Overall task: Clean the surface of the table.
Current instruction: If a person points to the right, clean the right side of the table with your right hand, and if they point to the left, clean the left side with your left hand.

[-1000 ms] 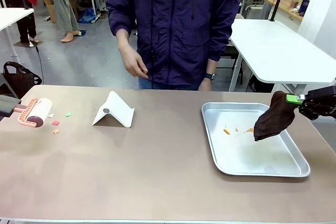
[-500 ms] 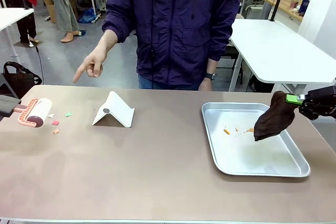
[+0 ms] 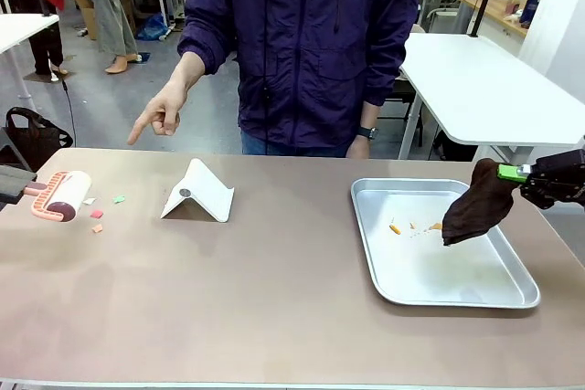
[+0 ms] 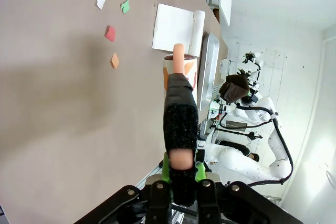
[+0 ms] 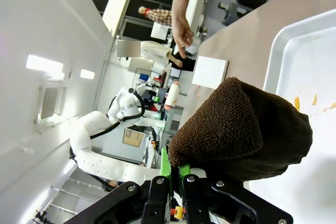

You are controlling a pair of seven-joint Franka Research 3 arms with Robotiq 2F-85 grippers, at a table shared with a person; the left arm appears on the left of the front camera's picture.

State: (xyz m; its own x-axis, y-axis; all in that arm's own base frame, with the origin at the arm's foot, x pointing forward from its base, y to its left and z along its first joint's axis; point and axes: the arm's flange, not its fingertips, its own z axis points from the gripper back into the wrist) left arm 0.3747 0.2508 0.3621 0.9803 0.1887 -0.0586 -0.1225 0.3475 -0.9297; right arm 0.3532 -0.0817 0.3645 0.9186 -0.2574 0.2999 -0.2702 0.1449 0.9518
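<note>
A workshop with white tables is stretching out behind the table (image 3: 274,308), whose tan top is spanning the front view from edge to edge, its far side meeting a person in a purple jacket (image 3: 311,43).

On the table's left end, small paper scraps (image 3: 96,214) in red, green, orange and white are lying loose. Just beside them a pink lint roller (image 3: 62,195) is hovering with its drum clear of the tabletop. The left gripper (image 4: 181,165) is clenching the roller's handle between its green pads. The person's hand (image 3: 160,111) is hanging above the far edge, its index finger pointing down toward that end.

Near the middle of the far side, a white folded stand (image 3: 199,192) is sitting like a small tent.

On the right half, a metal tray (image 3: 393,297) is lying flat, with a few orange crumbs (image 3: 395,227) scattered in its far part. The right gripper (image 3: 512,173) is reaching in from the right and gripping a dark brown cloth (image 3: 477,203), which is dangling over the tray's far right corner; whether it is touching the tray cannot be told.
</note>
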